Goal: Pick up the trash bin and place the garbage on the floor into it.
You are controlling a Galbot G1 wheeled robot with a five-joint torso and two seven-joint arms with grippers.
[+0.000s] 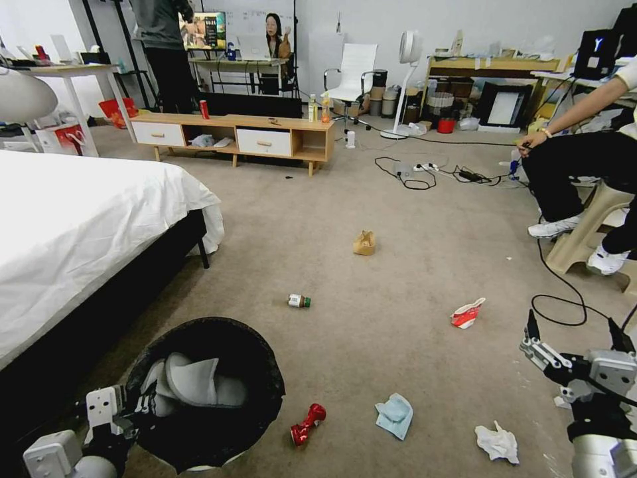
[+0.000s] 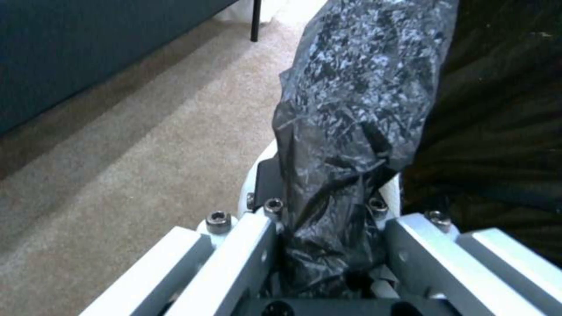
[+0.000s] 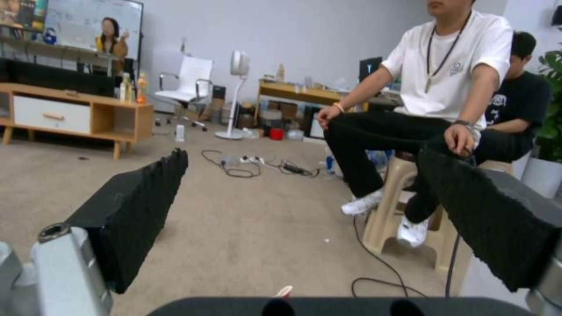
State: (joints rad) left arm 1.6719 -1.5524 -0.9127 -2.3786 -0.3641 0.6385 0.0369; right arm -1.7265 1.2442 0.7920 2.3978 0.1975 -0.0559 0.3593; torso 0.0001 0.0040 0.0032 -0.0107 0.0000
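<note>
the left gripper [image 2: 328,245] is clenched on the bagged rim of the trash bin [image 1: 206,392], which sits low at the robot's left beside the bed [image 1: 79,226]. the right gripper [image 1: 574,348] hangs released, fingers spread, above the floor [image 1: 371,345]. best to keep the bin level with its mouth up, and bring it close to the nearest garbage, the red can [image 1: 306,423], so the free claw has a short drop.

- Beige-grey short-pile carpet [image 1: 318,219] covers the room.
- A bed with white sheets [image 1: 73,219] stands left.
- A low wooden cabinet with white drawers [image 1: 232,136] stands well in front of the pale wall.
- A white office chair [image 1: 352,73] sits beside a white standing fan [image 1: 406,79].
</note>
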